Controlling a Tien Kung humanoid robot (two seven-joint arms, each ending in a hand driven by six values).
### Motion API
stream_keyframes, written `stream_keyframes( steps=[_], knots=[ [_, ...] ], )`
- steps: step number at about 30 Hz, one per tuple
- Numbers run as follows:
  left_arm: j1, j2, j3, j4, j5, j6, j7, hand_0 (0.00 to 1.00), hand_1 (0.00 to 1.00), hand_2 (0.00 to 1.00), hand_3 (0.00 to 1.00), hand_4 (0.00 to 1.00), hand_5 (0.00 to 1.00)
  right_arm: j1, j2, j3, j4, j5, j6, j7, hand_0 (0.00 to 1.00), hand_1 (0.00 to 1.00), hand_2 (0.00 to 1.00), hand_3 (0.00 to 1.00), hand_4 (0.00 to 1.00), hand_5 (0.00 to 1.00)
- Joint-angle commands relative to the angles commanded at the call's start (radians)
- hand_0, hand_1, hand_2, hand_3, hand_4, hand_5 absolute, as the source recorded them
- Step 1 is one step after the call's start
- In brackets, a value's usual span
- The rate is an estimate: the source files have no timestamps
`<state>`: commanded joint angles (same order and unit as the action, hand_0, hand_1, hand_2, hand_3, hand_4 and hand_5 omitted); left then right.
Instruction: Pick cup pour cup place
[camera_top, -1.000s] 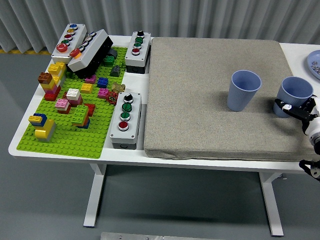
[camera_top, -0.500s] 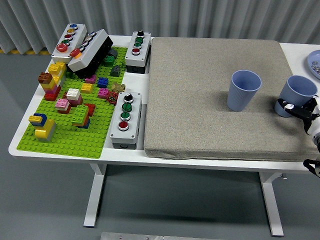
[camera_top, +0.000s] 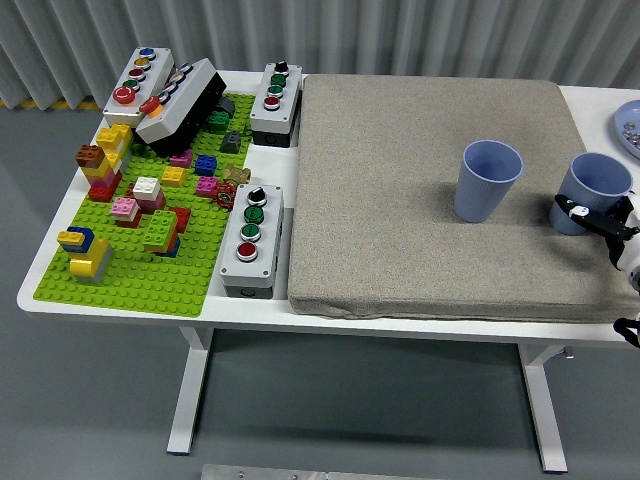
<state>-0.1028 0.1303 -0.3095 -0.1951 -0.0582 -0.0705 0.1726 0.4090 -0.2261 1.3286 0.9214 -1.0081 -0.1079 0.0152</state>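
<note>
Head view shows two blue cups upright on the grey mat — the far-right cup (camera_top: 596, 190) sits at the mat's right side, with the right hand (camera_top: 598, 219) low against its near wall; only part of the hand is in frame, so I cannot tell whether it grips the cup or just touches it. The other cup (camera_top: 487, 180) stands well to the left, apart. The step looks like the place: letting go only once the cup stands flat on the mat, then drawing the hand back gently, should avoid tipping.
</note>
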Motion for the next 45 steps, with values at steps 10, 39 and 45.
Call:
stream_keyframes(
  steps=[10, 39, 45],
  knots=[
    [0.002, -0.001, 0.001, 0.001, -0.004, -0.001, -0.001, 0.879, 0.844, 0.92, 0.805, 0.64, 0.877, -0.018, -0.029, 0.015, 0.039, -0.045, 0.047, -0.058, 0.907, 0.911, 0.998, 0.998, 0.904, 0.349],
    [0.014, 0.005, 0.013, 0.005, -0.026, -0.002, -0.009, 0.879, 0.843, 0.919, 0.806, 0.643, 0.884, -0.2, -0.159, 0.095, 0.299, -0.077, 0.101, -0.129, 0.923, 0.926, 0.998, 0.998, 0.883, 0.329],
    [0.016, 0.008, 0.016, 0.005, -0.028, -0.002, -0.009, 0.88, 0.843, 0.919, 0.806, 0.643, 0.884, -0.202, -0.158, 0.104, 0.308, -0.074, 0.104, -0.131, 0.922, 0.926, 0.998, 0.998, 0.887, 0.336]
  ],
)
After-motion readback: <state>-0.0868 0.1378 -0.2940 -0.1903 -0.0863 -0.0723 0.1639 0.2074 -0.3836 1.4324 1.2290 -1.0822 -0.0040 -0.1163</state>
